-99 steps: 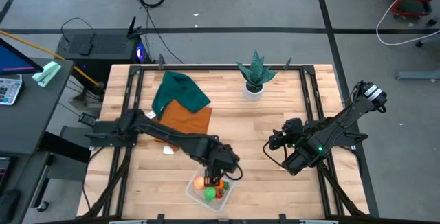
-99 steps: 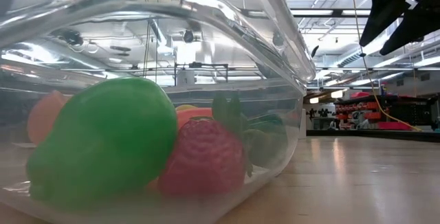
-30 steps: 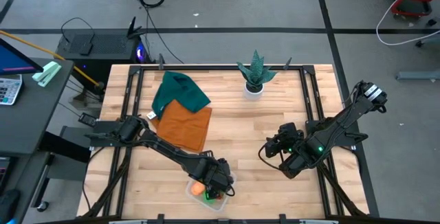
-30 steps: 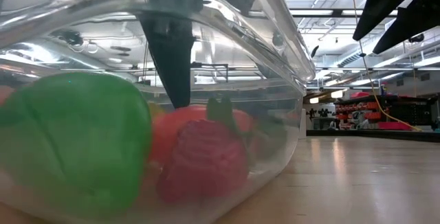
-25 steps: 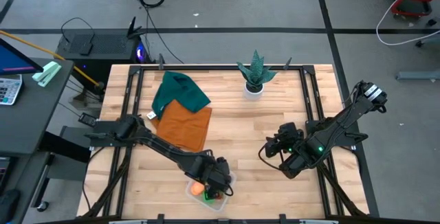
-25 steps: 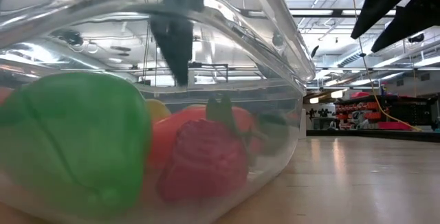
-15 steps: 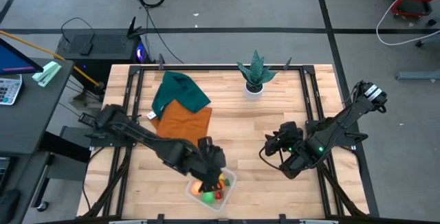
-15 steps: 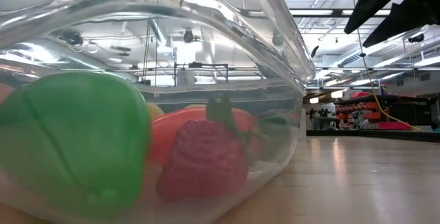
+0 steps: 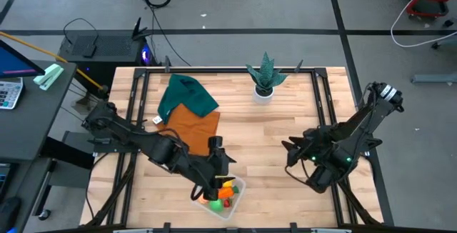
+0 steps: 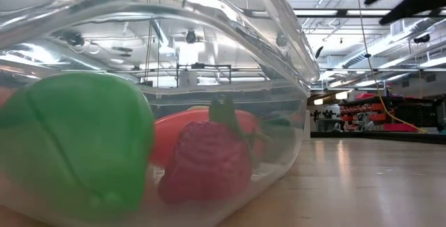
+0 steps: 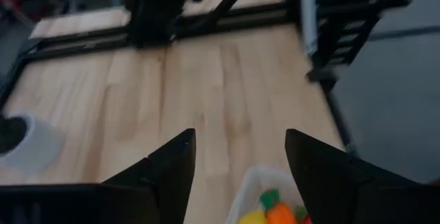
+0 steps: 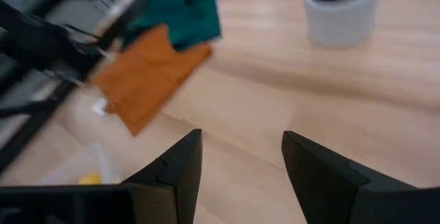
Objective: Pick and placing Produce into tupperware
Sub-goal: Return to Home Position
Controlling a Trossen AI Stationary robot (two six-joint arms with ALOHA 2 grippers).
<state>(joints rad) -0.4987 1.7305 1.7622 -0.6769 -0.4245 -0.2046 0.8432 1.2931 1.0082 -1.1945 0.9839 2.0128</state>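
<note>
- The produce (image 9: 223, 192) (green, red, orange and yellow pieces) is all seen inside the tub (image 9: 240, 186), which stands at the near edge of the worktop (image 9: 285, 119). No piece is seen loose on the boards.
- Change noted: a second ago a dark finger of the left pincer (image 9: 203, 184) stood down among the pieces. It has since been lifted clear, and in the low view the tub now holds produce only.
- Judgement: the last drop is taken as finished and the load as complete. Only the retreat of the arms appears to be left.
- The left pincer is spread wide with nothing held. It is held high above the tub, and the tub rim shows between its fingers in the wrist view.
- The right pincer (image 9: 289, 156) is likewise spread and empty. It is held well apart from the tub, to its right, and has been shifted slightly.
</note>
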